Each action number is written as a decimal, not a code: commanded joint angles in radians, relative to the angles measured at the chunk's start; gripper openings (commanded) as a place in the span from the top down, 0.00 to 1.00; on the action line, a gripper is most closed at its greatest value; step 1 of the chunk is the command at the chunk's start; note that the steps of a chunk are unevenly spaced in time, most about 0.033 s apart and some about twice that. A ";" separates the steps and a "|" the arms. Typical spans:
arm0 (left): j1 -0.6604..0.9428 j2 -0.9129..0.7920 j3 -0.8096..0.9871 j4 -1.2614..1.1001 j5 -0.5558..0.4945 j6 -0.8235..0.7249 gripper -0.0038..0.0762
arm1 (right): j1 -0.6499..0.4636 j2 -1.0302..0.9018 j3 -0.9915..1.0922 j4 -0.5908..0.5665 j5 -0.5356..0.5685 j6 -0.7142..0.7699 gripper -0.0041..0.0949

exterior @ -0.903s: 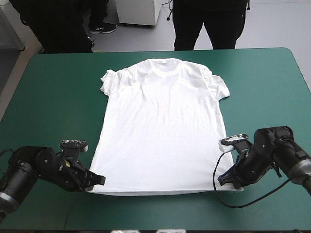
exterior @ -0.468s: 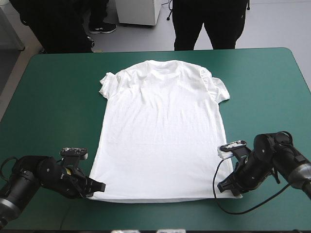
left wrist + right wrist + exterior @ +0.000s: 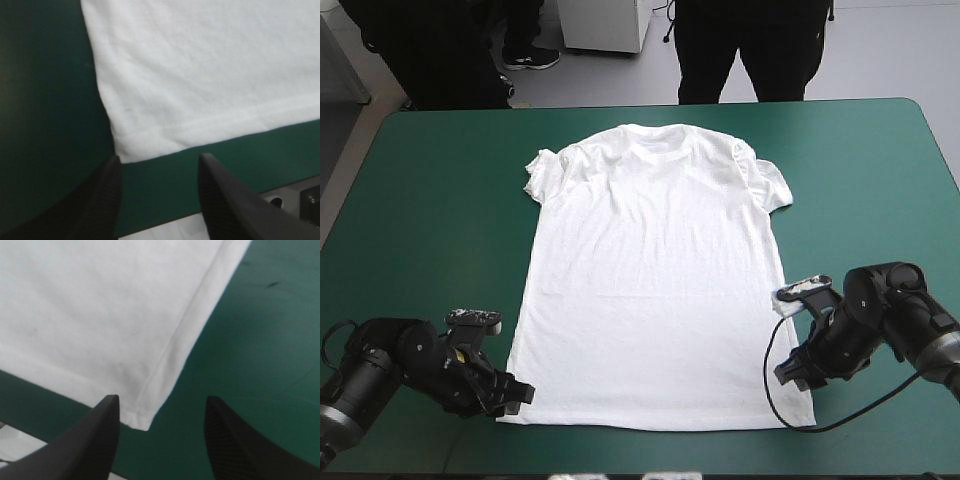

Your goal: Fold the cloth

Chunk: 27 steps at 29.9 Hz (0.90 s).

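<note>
Note T-shirt (image 3: 655, 290) flat at middle of table (image 3: 440, 200), hem toward its near edge. Note left gripper (image 3: 159, 157) and right gripper (image 3: 162, 397) spread wide, empty, just beside the hem corners. Advise nipping both corners fully, both layers, before lifting evenly.

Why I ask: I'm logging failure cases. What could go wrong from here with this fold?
1. Left hand is open, with the hem corner of the shirt only at one fingertip; shutting might catch just the edge, or miss.
2. Right hand is open too, its corner off-centre between the fingers, so uneven grasps could skew the fold.
3. The sleeve on the left hand's side looks bunched; folding may trap that crease.
</note>
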 commanded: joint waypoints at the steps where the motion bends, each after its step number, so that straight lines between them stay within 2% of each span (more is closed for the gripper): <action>1: -0.005 -0.006 -0.136 -0.021 0.030 -0.012 0.47 | -0.001 -0.025 -0.131 -0.075 0.006 0.049 0.44; 7: -0.003 0.019 -0.449 0.051 -0.109 -0.052 0.47 | -0.001 -0.021 -0.328 -0.167 -0.165 0.196 0.44; 9: -0.003 0.063 -0.534 0.108 -0.145 -0.071 0.47 | -0.001 -0.005 -0.381 -0.202 -0.192 0.222 0.44; 17: -0.003 0.375 -0.746 0.198 -0.192 -0.085 0.47 | -0.001 0.086 -0.513 -0.222 -0.219 0.241 0.44; 27: 0.022 0.766 -0.905 0.241 -0.230 -0.090 0.47 | -0.001 0.154 -0.522 -0.222 -0.256 0.229 0.44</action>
